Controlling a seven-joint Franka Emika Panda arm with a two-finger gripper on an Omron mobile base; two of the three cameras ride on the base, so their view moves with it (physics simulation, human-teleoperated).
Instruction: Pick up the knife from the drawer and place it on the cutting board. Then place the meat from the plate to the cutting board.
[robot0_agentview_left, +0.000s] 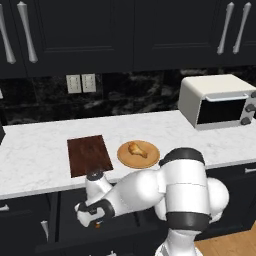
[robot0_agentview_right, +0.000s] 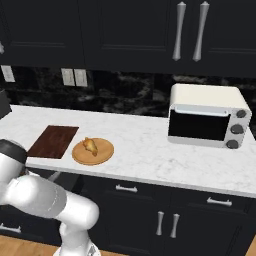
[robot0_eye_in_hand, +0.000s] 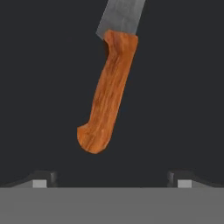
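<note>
In the left base view the white arm bends from the lower right down toward the lower left of the frame, its gripper (robot0_agentview_left: 94, 218) reaching low, below the counter edge, into the open drawer (robot0_agentview_left: 65, 220). In the hand view the knife (robot0_eye_in_hand: 109, 87) lies on the drawer's dark floor in the centre and upper part of the frame, orange handle nearest, grey blade running off the top edge. The two fingertips (robot0_eye_in_hand: 40, 181) stand wide apart at the bottom corners, jaws released, touching nothing. On the counter the cutting board (robot0_agentview_left: 88, 154) lies bare just left of the plate (robot0_agentview_left: 150, 159), which carries the meat (robot0_agentview_left: 136, 148).
</note>
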